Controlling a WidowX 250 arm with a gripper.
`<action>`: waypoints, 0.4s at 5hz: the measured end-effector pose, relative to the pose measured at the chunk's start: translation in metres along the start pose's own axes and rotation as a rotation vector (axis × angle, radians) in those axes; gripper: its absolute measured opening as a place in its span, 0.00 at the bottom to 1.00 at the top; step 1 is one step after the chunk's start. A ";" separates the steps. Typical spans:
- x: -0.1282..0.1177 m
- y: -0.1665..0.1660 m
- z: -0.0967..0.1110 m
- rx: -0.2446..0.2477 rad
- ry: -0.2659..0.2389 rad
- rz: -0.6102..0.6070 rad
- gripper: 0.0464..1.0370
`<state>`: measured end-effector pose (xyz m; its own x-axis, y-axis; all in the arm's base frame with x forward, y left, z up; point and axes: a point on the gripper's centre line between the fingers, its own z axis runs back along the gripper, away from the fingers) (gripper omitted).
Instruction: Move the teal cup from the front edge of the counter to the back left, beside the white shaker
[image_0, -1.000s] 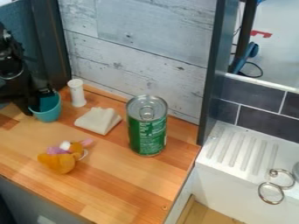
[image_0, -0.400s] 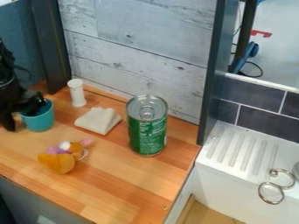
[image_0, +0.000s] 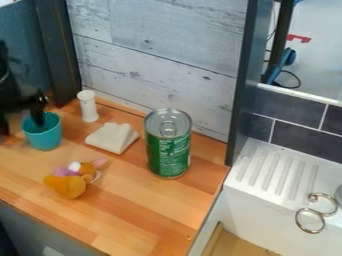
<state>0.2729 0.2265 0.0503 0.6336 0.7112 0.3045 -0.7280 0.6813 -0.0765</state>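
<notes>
Arm (image_0: 8, 92): cut off by the left edge; blurred
End effector (image_0: 39, 109): blurred; lowest part hidden inside the cup
Cup (image_0: 44, 138): inner floor hidden
Can (image_0: 168, 152): small lettering too small to read; back hidden
Soft toy (image_0: 65, 185): finer details too small to tell
Sink (image_0: 250, 200): cut off by the right edge
Blue object (image_0: 287, 57): partly hidden behind the dark post (image_0: 278, 40)

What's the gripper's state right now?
Gripper: open, its fingers apart, one over the mouth of the teal cup, the other outside it.
</notes>
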 end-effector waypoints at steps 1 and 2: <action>0.004 0.002 0.023 0.020 -0.026 -0.015 0.96; -0.009 -0.008 0.034 0.021 0.055 -0.096 0.96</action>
<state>0.2644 0.2089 0.0807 0.7134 0.6520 0.2566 -0.6686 0.7430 -0.0292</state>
